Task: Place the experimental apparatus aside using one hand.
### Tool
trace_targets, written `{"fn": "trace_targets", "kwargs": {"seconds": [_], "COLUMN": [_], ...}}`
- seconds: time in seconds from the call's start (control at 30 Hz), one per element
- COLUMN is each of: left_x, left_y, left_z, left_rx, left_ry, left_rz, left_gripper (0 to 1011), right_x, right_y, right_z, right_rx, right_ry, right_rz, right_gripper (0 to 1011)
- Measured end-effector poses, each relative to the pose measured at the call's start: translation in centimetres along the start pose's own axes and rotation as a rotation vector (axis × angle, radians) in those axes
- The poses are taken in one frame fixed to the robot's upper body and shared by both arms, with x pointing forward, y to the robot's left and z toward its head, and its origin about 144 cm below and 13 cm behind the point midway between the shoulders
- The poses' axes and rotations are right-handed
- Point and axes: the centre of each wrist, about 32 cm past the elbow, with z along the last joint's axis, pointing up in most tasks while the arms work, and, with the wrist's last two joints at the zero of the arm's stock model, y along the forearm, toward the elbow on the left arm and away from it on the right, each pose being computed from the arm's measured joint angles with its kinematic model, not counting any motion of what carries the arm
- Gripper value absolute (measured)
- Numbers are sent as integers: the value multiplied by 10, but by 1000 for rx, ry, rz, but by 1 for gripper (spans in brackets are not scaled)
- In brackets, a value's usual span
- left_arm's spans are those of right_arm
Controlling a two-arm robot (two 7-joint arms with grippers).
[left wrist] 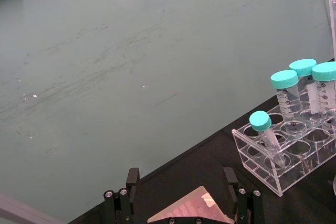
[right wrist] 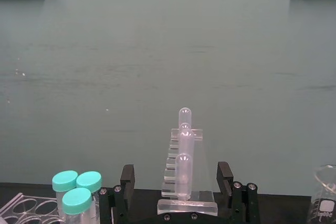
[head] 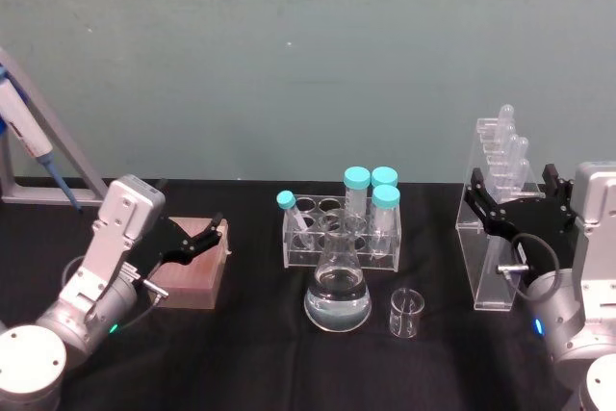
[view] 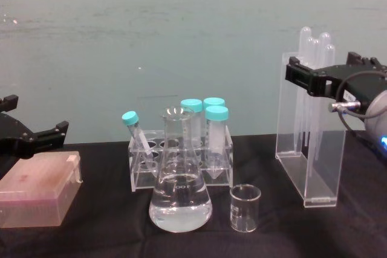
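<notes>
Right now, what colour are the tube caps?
The caps are teal, clearest in the chest view.

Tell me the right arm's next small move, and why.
Probably close the right gripper on the acrylic stand: its jaws stand open on either side of it, centred in the right wrist view, not yet gripping. Left gripper hovers over the pink box.

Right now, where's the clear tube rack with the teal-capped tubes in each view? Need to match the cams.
Head view: tube rack at centre, behind the conical flask.
Chest view: rack just left of centre, behind the flask.
Left wrist view: rack at the picture's lower right.
Right wrist view: rack in the picture's lower-left corner.
Shared landmark: the three upright teal-capped tubes standing in it.
</notes>
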Motion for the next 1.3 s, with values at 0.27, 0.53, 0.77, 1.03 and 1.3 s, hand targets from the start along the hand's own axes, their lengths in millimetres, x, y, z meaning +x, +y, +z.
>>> {"fn": "trace_targets", "kwargs": {"seconds": [0.27,0.53,0.77,1.03,1.3], "left_x": [0,0,0,0,0], "left_y": [0,0,0,0,0], "left_z": [0,0,0,0,0], "left_rx": [0,0,0,0,0], "left_ry": [0,0,0,0,0], "left_rz": [0,0,0,0,0], "left_gripper": [1000,1000,1000,1000,1000], "right_x": [-1,-2,-2,0,1], "right_y": [2,4,7,9,11], "right_z": [-2,-2,-3,-5,-5], "right_rx": [-3,-1,0,-7,-16], "right_ry": [-4,-8,-13,-9,-5], "right_rz": [8,-1,-13,-19,-19], "right_gripper": [1000,1000,1000,1000,1000]}}
